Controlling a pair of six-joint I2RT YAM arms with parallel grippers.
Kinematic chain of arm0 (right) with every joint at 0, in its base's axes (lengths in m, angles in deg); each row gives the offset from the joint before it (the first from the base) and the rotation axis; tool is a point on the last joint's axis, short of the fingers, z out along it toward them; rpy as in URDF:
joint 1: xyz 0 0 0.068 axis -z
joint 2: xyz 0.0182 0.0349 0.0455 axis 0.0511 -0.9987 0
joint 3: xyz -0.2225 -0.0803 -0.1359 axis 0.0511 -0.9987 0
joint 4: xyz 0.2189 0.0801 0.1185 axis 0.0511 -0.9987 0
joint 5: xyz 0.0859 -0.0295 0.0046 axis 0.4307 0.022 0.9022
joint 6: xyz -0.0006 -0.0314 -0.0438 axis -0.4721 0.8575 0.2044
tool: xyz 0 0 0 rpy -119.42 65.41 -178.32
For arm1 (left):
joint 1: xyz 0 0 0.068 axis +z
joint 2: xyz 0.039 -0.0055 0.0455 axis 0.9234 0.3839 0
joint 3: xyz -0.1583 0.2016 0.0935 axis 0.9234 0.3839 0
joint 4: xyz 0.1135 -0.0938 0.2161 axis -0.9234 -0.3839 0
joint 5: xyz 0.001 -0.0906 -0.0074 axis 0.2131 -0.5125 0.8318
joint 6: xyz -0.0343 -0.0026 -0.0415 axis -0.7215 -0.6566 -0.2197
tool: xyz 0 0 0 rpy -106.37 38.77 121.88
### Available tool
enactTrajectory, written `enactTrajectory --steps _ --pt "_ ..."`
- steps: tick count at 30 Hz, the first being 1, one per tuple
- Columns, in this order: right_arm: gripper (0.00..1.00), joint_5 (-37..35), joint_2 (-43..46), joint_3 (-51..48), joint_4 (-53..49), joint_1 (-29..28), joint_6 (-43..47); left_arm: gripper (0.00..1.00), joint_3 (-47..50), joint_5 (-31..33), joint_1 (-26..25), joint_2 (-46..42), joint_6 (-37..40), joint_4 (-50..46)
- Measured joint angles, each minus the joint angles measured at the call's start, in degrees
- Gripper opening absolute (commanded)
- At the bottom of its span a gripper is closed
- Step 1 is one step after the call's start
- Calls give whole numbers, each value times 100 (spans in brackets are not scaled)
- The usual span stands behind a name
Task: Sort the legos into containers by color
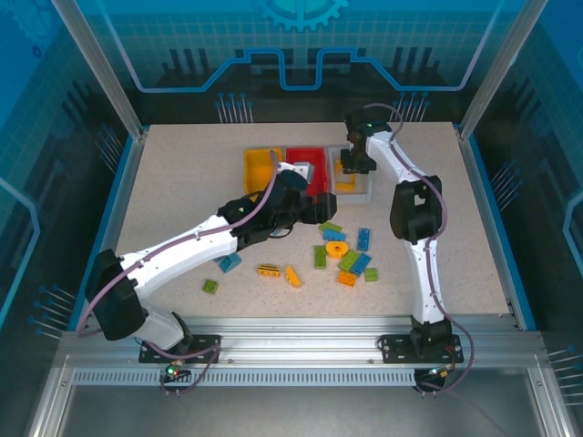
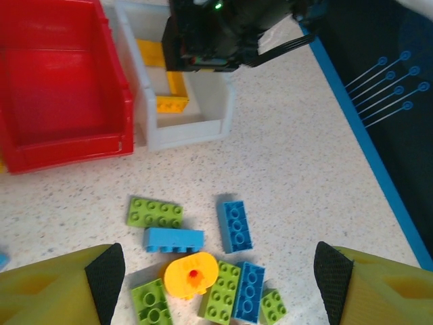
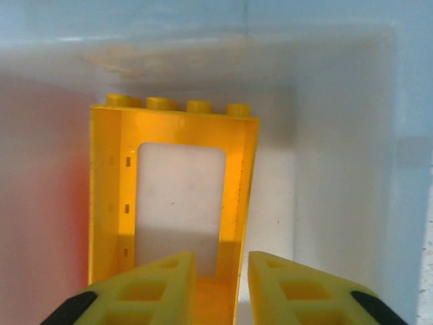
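Between right jaws sits the yellow frame's wall [image 3: 240, 203].

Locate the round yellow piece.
In the left wrist view, the round yellow piece lies bottom centre, just below a blue brick and beside a green brick.

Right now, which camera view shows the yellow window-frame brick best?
Right wrist: the yellow frame brick lies close up in the white bin, studs and opening plain. In the left wrist view the right arm covers part of it; in the top external view it is a small yellow patch.
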Motion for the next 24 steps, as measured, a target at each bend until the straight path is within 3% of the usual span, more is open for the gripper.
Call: enactTrajectory --steps 6,12,19,24 --pt "35 -70 994 -245 55 -46 -4 79 37 424 44 -442 -160 -697" --pt "45 -105 3021 -1550 647 -411 -17 79 511 695 326 -1064 -660 -1471" --pt "56 424 5670 -4437 1943 -1655 -42 84 1436 859 597 -1620 -1360 -2426" --pt "59 885 6496 -6168 2629 -2798 -238 88 2203 824 935 -1810 -1692 -2747"
